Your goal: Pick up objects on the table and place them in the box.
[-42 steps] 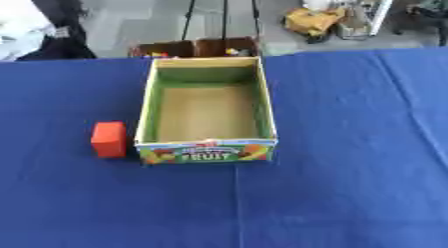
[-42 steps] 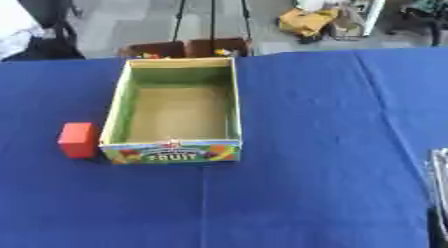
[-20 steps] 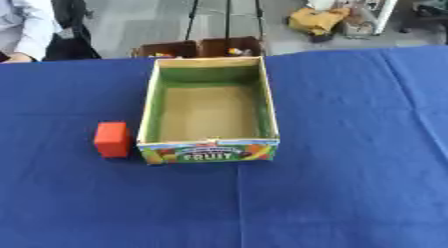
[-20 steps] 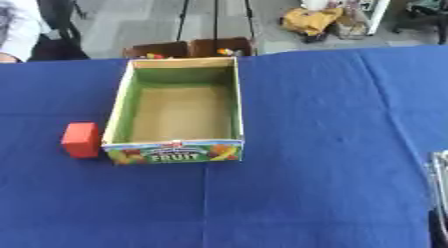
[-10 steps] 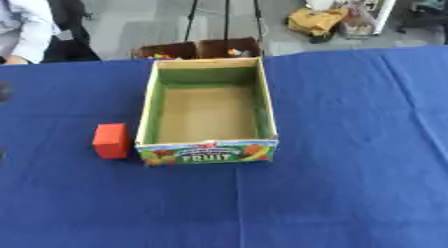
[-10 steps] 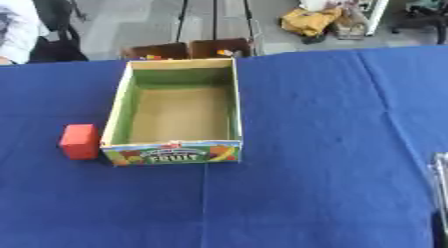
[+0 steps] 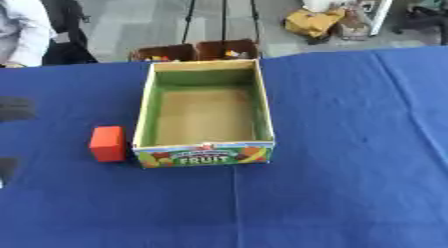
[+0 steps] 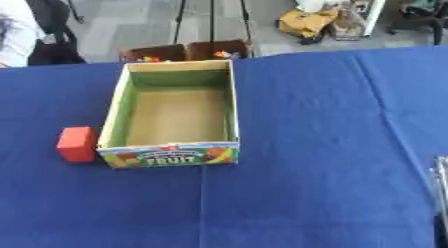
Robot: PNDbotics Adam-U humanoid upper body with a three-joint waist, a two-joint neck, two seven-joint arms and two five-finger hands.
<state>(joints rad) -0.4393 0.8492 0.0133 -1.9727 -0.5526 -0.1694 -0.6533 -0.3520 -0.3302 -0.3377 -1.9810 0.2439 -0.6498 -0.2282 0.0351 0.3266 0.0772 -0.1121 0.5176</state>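
An open cardboard box [image 7: 264, 112] with green inner walls and "FRUIT" on its front stands mid-table, and nothing lies inside it. A red block [image 7: 108, 143] sits on the blue cloth just left of the box's front-left corner. A dark blurred shape at the left edge of the left eye view is my left hand [image 7: 12, 108], well left of the block and apart from it. Only a thin silver and black sliver of my right hand [image 8: 438, 189] shows at the right edge of the right eye view, far from the box.
The blue table [image 7: 350, 182] stretches wide to the right and front of the box. Beyond its far edge stand two small brown boxes [image 7: 197, 50] holding small things. A person in white stands at the far left, off the table.
A dark blurred shape, my left hand, has come in at the left edge of the left eye view. The box, the red block and the right hand have stayed put.
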